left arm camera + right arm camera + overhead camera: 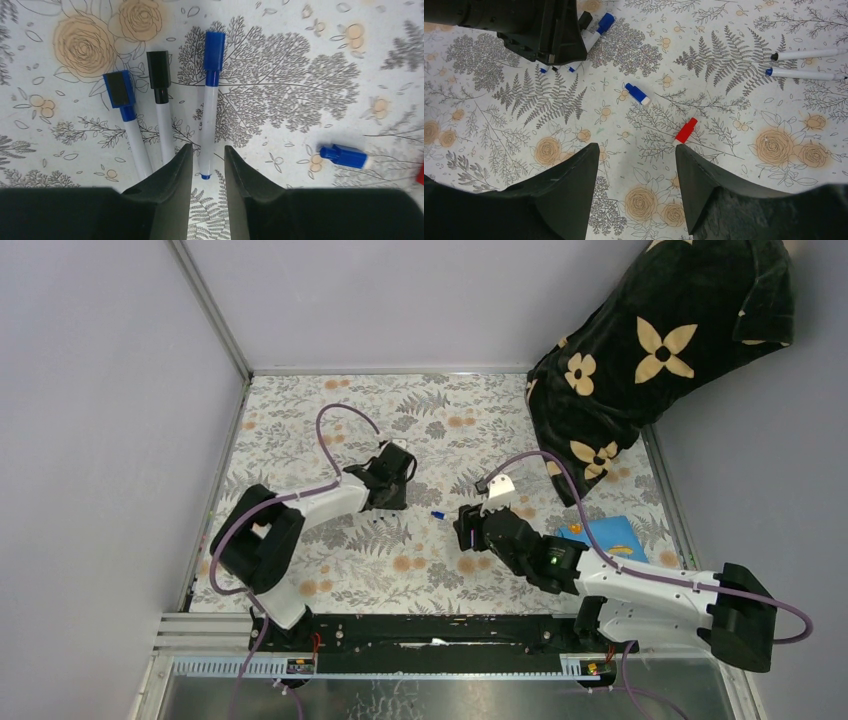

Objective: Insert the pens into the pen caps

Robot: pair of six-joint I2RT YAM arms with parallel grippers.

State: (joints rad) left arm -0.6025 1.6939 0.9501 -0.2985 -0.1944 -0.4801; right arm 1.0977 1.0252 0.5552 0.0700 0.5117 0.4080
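Three capped pens lie side by side at the left gripper (207, 156), caps pointing away from the hand: stubby-blue pen (131, 127), black pen (162, 112), slim-blue pen (210, 110).

Left fingers (172, 175) are narrowly apart, clamped on nothing. The tail of the slim-blue pen sits in the gap between the tips; can't tell whether either tip touches it. The other two barrels run in under one finger. A loose blue cap (344, 156) is on the mat (300, 75), well off to the other finger's side, apart from every pen.

Right gripper (634, 160): fingers wide apart, empty, over the mat.
- Red cap (686, 131) is closest, just ahead of one fingertip.
- The blue cap is a bit farther ahead, nearer the centre of the gap. It is near the red cap but not touching.
- Two bare pens lie far out on the red-cap side: black-tip pen (809, 54) and blue-tip pen (806, 74). They are parallel and close but apart, tips pointing away from the hand's front.
- The left gripper is ahead on the opposite side, over the capped pens.

Top view: the blue cap lies between the two grippers. A dark flowered cloth (660, 350) is in the far corner beyond the right gripper, and a blue cloth (610, 535) lies beside the right arm.
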